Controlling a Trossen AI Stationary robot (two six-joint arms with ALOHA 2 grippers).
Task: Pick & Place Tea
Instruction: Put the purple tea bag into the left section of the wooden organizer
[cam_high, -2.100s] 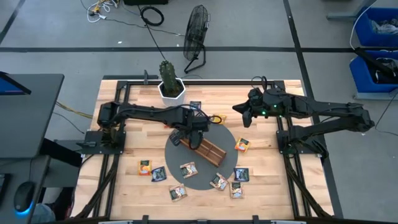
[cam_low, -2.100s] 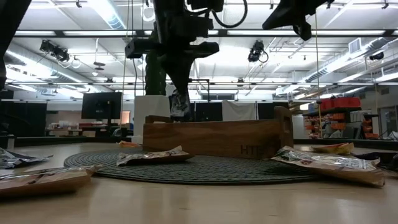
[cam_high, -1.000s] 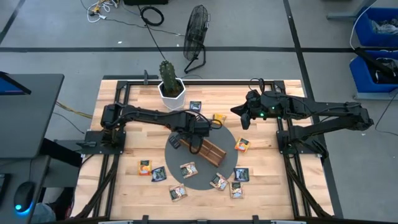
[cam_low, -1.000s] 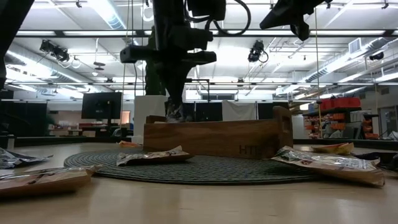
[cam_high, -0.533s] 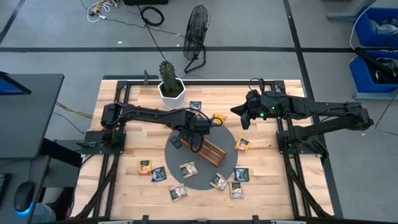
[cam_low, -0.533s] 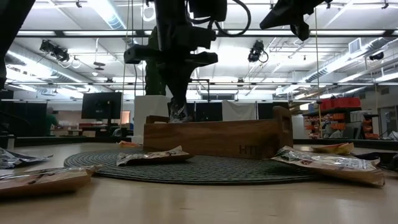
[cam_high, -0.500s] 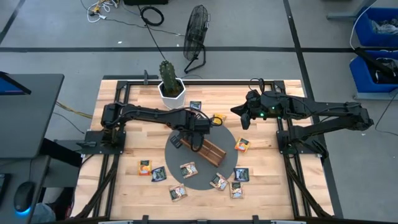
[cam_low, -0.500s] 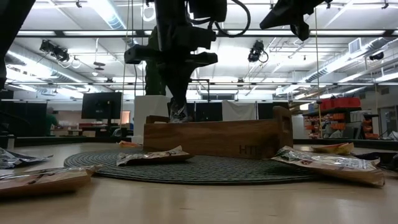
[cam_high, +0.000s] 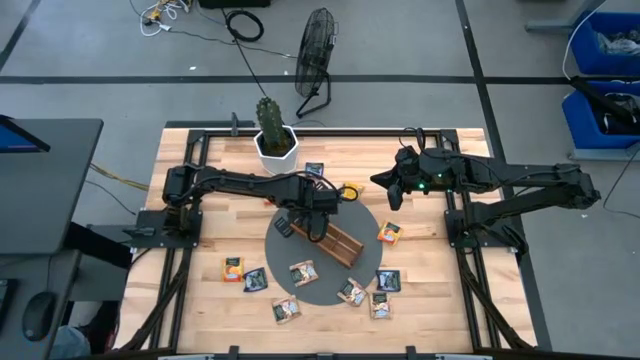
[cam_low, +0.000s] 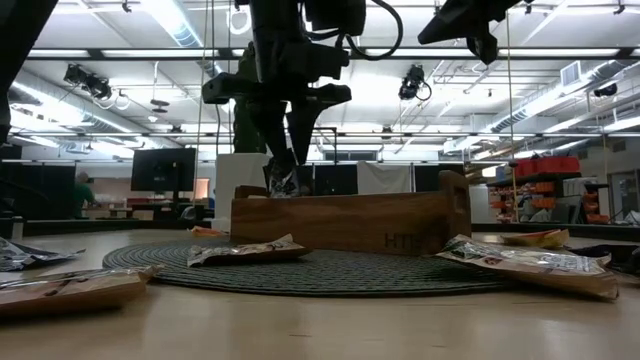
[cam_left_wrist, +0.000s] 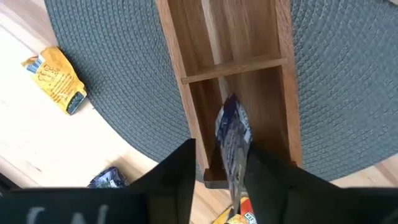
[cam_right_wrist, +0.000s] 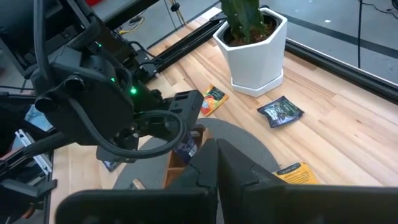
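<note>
Though stamped only faintly on the long side wall of the wooden tray (cam_low: 340, 225), can be read as "HT", with the letters after it too dim to tell; print on the packets too small to read. Stands on the round grey mat (cam_low: 330, 272), turned diagonally across it as seen from above. Directly above one end compartment, left gripper (cam_low: 288, 168) pointing straight down, fingers (cam_left_wrist: 183, 174) spread apart and not pressing. Between them a dark blue tea packet (cam_left_wrist: 233, 134), upright on its edge, lower part inside that end compartment, close to one finger. Around the tray, lying flat, other tea packets (cam_high: 303, 273): some on the mat, some on the bare table (cam_high: 200, 290) at the front, and an orange one (cam_high: 390, 233) just beside the mat. Right gripper (cam_high: 392, 190) raised high over the back right part of the table, well apart from the tray; closed.
</note>
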